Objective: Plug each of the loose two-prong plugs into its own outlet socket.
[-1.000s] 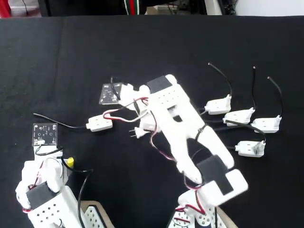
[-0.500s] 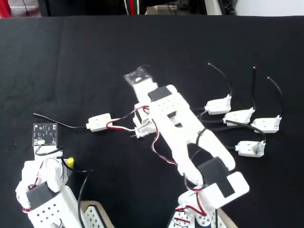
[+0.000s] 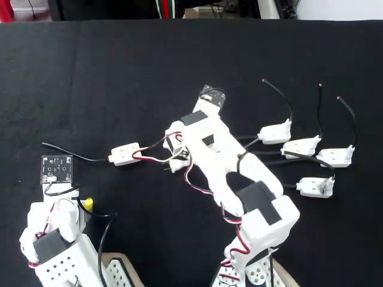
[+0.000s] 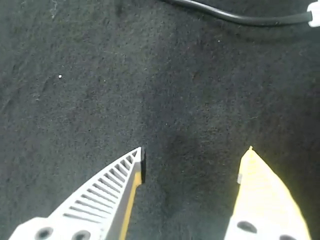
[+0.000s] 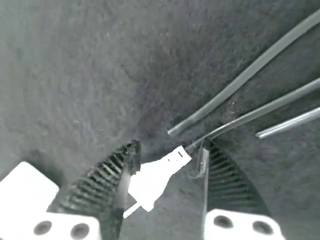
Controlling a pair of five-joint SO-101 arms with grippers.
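My right gripper (image 5: pixel 169 145) is part open around a white two-prong plug (image 5: pixel 155 181). The plug sits slantwise between the fingers and its dark cord leaves past one finger. In the high view the right gripper (image 3: pixel 210 95) hangs over the middle of the black cloth, left of several white outlet sockets (image 3: pixel 302 146) with black cords. A lone socket (image 3: pixel 124 154) lies further left. The plug (image 3: pixel 173 164) appears to lie under the right arm. My left gripper (image 4: pixel 195 150) is open over bare cloth at the near left (image 3: pixel 57 168).
Three thin black cords (image 5: pixel 240 80) run across the cloth beyond the right fingers, two ending in free tips. A white block (image 5: pixel 25 187) lies beside one finger. A black cord (image 4: pixel 240 19) crosses ahead of the left gripper. The far edge of the cloth is bare.
My right gripper has come down lower over the same spot. The left arm has not moved.
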